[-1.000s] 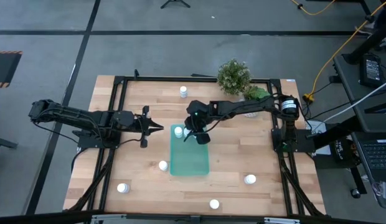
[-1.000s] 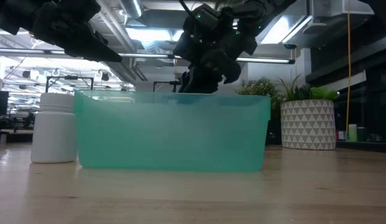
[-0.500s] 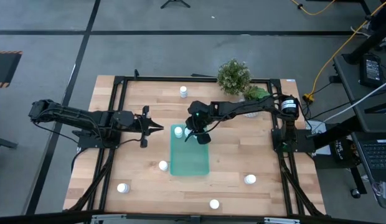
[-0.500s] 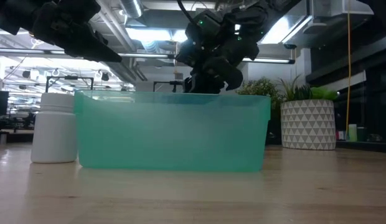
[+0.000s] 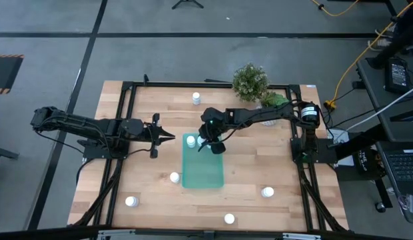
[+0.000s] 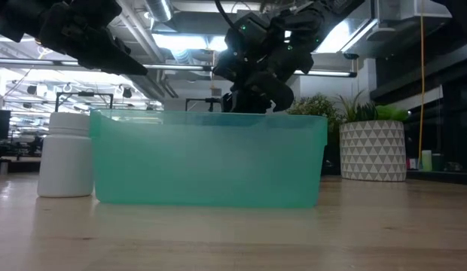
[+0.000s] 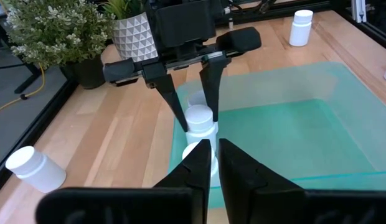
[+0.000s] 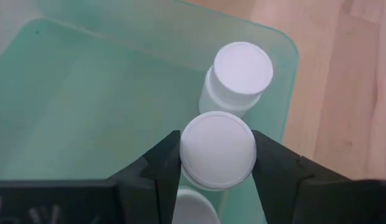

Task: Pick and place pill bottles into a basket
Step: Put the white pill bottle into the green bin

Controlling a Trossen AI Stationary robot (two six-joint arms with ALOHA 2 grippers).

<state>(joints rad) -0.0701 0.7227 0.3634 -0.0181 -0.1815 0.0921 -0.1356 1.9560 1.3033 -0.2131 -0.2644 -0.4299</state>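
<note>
1. One pill bottle [image 8: 217,157] is being grasped between the fingers of the right gripper [image 8: 216,163], inside a corner of the basket [image 5: 203,167], beside another bottle [image 8: 240,74] standing there
2. The left gripper [image 5: 168,137] is being kept clenched near the basket, holding nothing

No legible text, label or number anywhere.

Translucent, seemingly plastic basket [image 5: 203,167]; wooden table [image 5: 260,160]

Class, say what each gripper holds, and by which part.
Right gripper holds a pill bottle by its cap's sides, over the basket. Left gripper holds nothing.
</note>
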